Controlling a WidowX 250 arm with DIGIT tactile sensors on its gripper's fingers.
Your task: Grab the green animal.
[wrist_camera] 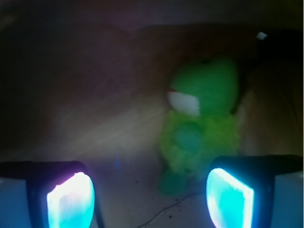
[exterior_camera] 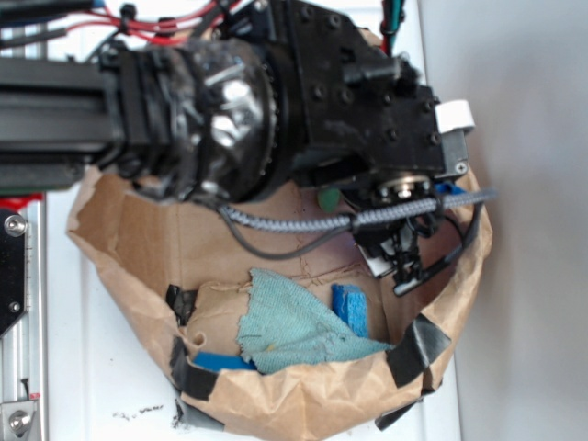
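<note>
Gripper [wrist_camera: 149,199] was seen wide open, nothing held between its lit fingers [wrist_camera: 71,202]. The green animal [wrist_camera: 202,123] lay on the paper bag [exterior_camera: 303,404] floor ahead, toward the right finger and apart from it. Grasp judged not yet made; approach, closing and lift remained.

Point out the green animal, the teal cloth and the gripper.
green animal [wrist_camera: 204,118], wrist view, on its belly.
teal cloth [exterior_camera: 289,322], exterior view, cloth's middle.
gripper [wrist_camera: 149,197], wrist view, midway between the lit fingertips.
</note>
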